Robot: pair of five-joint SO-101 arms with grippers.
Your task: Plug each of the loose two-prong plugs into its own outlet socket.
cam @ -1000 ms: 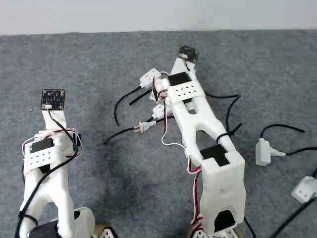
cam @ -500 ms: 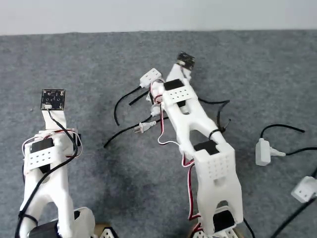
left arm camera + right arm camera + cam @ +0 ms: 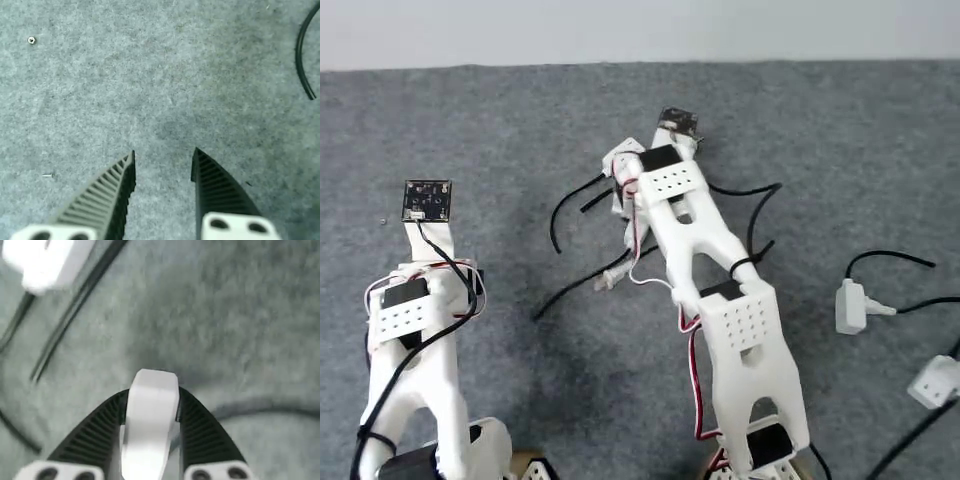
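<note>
R pincer (image 3: 152,393) grips white connector (image 3: 150,425) (L pincer (image 3: 164,151) agape over carpet (image 3: 150,75)).

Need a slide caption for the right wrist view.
Right end effector clamps a white connector over grey carpet, a second white connector and black cables beyond.

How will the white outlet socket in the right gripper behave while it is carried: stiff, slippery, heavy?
The white outlet socket looks like hard, smooth plastic, so it is probably stiff but might slip between the right gripper's ribbed fingers. It seems small, so likely light. The black cord curving beside it looks floppy and may drag on the carpet.
</note>
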